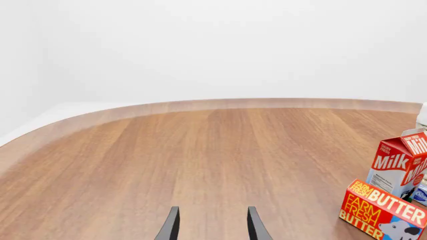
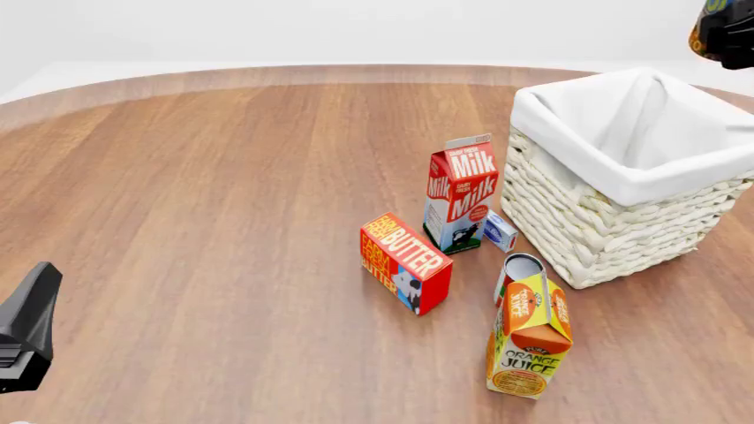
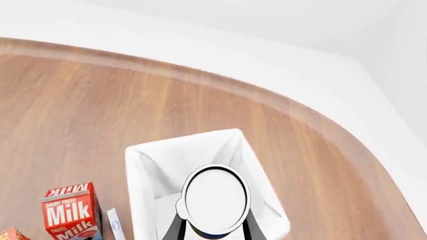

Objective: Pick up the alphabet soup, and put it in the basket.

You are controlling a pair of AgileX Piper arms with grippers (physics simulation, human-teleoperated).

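Alphabet soup [image 3: 216, 200] gripped by right gripper [image 3: 213, 227] above basket [image 3: 143, 172]

— How is the light?
— Bright, even, diffuse; no glare on the table [image 2: 212, 221], and the cartons cast only faint soft shadows.
— Sharpness?
— Crisp throughout, no blur. The table edge bows in both wrist views.

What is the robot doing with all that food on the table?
The right gripper holds a small silver-topped can high above the big cream-white wicker basket with white cloth lining, ready to drop it in. The left gripper hangs open and empty over bare wood. A red milk carton, red butter box and orange juice carton stand beside the basket.
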